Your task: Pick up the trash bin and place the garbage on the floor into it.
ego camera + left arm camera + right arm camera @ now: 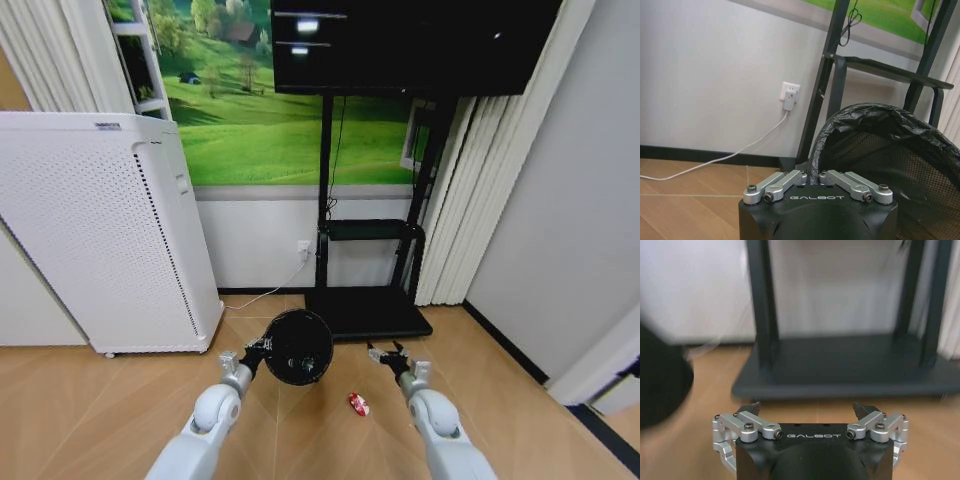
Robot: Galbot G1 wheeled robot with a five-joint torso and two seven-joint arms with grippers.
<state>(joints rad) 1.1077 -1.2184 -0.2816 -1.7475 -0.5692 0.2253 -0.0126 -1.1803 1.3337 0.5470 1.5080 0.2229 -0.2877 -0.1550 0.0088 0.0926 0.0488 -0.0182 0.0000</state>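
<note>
From the head view, the trash bin hangs tipped toward the camera, its mouth facing up and back, pinched at its left rim by the left gripper; it looks light and stiff, a wire shell with a thin liner, so a rim pinch should carry it, though it may swing. On the floor just right of and nearer than the bin lies one red-and-white wrapper, small, flat and likely crinkly, best taken across its width from above. The right gripper hovers beyond it with fingers spread and empty. The white perforated appliance stands far left; the black TV stand sits just behind the bin and limits forward reach. In the left wrist view the jaws close on the bag-covered rim of the bin, with a wall socket and cord behind. In the right wrist view the open fingers face the stand's base.
</note>
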